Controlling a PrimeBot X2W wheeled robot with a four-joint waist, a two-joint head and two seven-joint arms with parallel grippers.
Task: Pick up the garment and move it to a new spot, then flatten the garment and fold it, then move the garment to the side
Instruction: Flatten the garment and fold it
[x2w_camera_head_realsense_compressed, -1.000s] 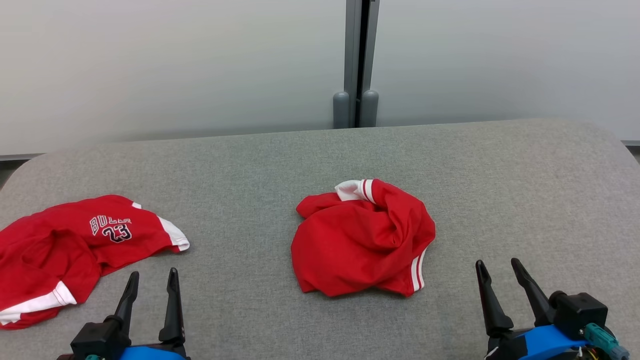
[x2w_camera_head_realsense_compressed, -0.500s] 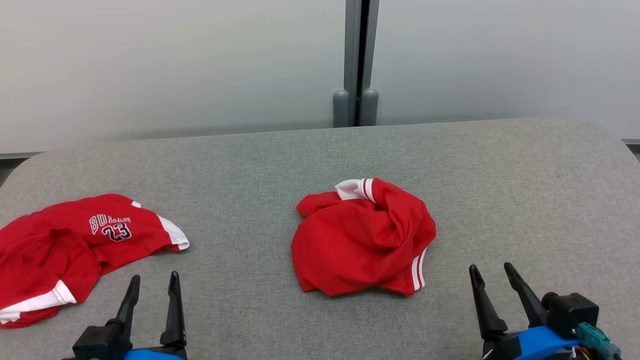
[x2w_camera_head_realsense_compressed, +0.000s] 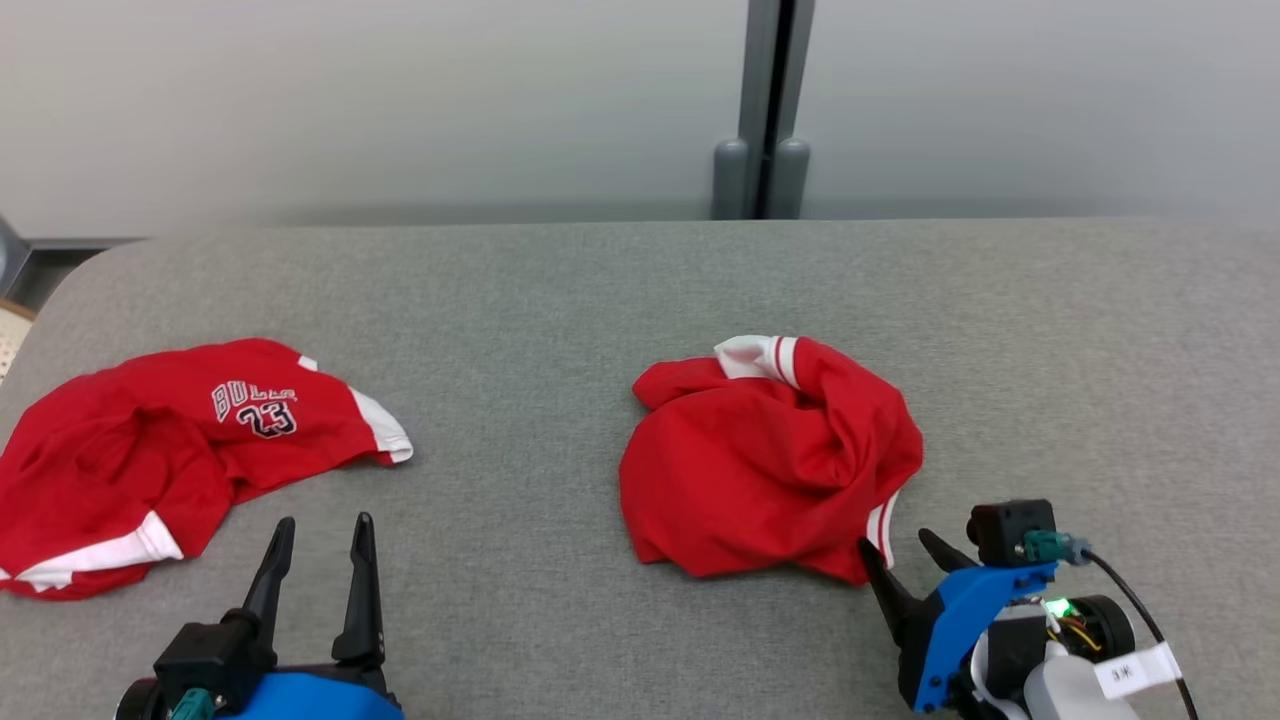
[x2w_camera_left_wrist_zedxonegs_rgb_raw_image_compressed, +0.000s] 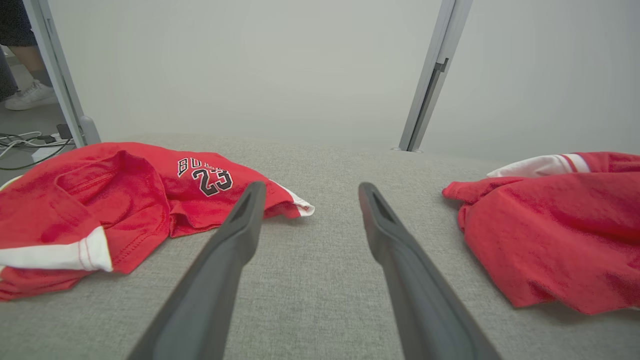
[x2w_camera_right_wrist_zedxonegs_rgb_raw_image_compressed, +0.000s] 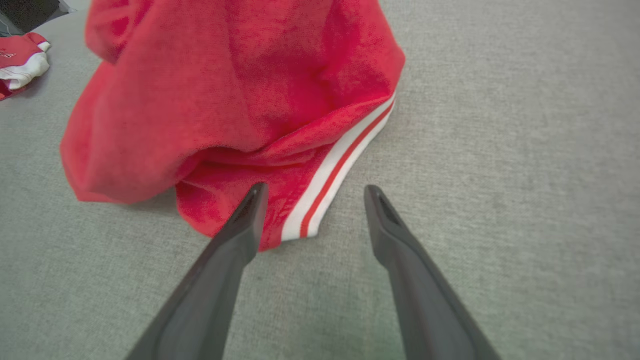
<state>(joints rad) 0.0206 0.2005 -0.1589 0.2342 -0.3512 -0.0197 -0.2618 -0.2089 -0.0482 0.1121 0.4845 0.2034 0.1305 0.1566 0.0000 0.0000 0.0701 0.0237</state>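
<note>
Two red garments on one gray table: numbered garment at left, crumpled garment in middle. Left gripper and right gripper at bottom, both jaws apart.

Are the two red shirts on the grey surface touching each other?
Apart. The head view shows a wide strip of bare grey surface between the printed shirt and the crumpled shirt.

Lab or office: pale partition panels, grey metal post, floor cables.
</note>
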